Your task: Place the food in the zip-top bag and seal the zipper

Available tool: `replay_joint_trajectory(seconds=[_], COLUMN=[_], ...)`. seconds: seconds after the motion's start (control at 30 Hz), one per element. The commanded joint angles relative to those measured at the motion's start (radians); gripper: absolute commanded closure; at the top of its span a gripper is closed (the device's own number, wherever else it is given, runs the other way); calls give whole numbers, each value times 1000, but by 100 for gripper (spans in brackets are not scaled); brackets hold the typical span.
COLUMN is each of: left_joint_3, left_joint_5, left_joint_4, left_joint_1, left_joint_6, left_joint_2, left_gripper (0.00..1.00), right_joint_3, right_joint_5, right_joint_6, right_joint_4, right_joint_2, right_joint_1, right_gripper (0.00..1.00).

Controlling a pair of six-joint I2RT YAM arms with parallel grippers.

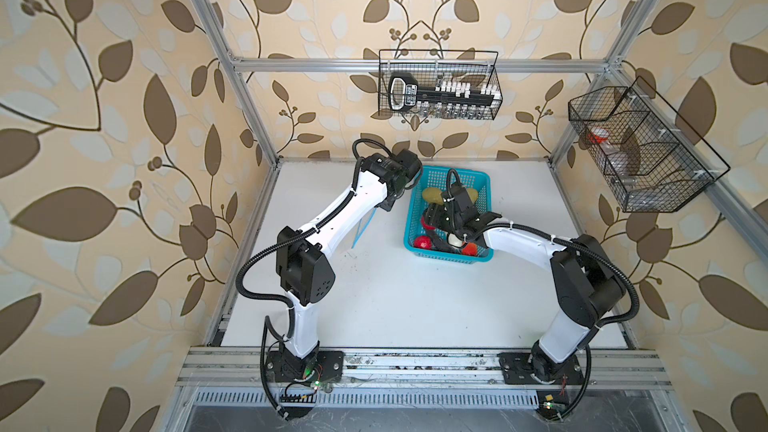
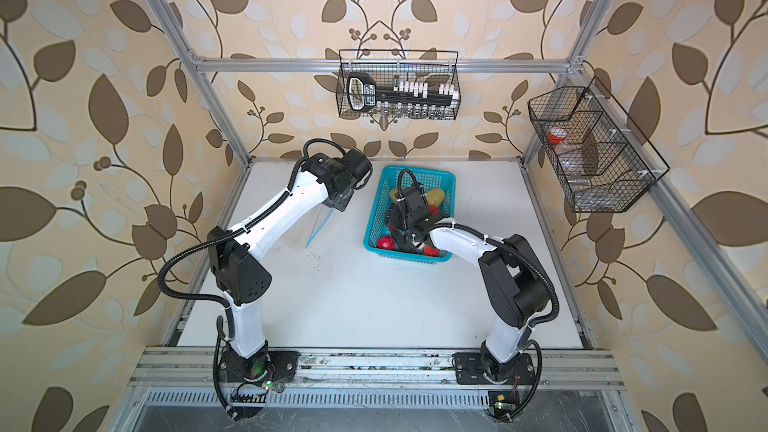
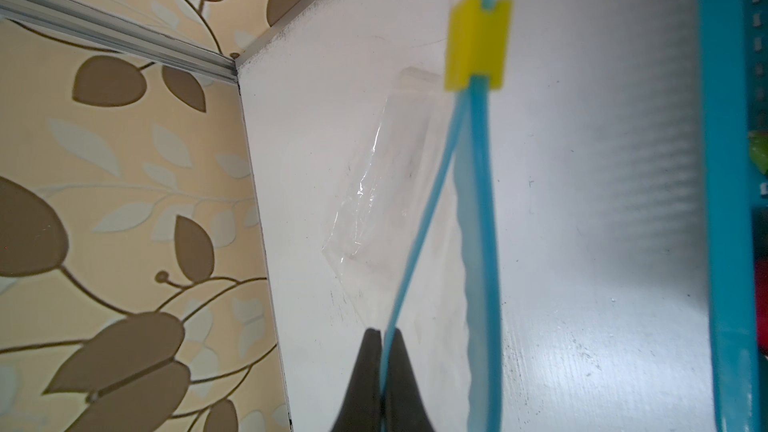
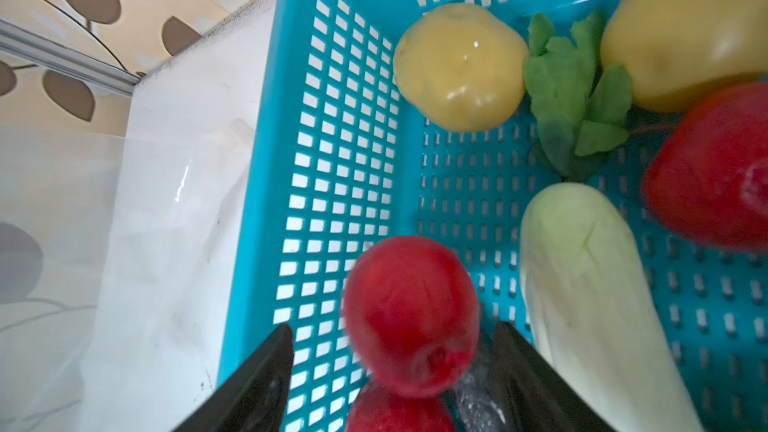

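The left gripper (image 3: 382,338), raised on a bent arm, is clenched on the zipper (image 3: 478,222). The right gripper (image 4: 392,338) is lowered into the basket (image 4: 332,118), jaws spread either side of a tomato (image 4: 409,309).

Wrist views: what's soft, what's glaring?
Left wrist view: the yellow slider and the zipper, close to the lens, are soft, and glare streaks cross the crinkled zip-top bag. Right wrist view: the tomato between the open jaws is smeared, while the green leafy piece farther off is sharper.
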Motion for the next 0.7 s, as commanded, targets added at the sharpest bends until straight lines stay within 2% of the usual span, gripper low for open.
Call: replay_joint_trajectory(seconds=[0.0,0.1,0.2,0.33,0.43,0.67], left_joint_3=[35,35,35,32,32,25], left_joint_5=[21,33,40,83,86,82], left_joint_4=[-25,-26,-25,-22,-20,-22], left_joint_1=[-5,-5,-4,-5,-5,-4], left_joint_6=[-13,-12,-13,-12,-13,-7], left_joint_2=[-33,-33,-32,-35,-37,-49], left_gripper=[100,100,100,100,100,100], right_joint_3=[41,9,-40,-63,-50,-8], right_joint_5=[6,-50,-121,-203,-252,-267], right_joint_6=[-14,2,41,143,210,261], right_joint_4=[-58,11,168,360,478,586], right_joint_2=[-48,-85,-109,-67,-7,60], right_joint_1=[11,33,101,163,175,193], right_gripper=[20,20,23,28,37,44])
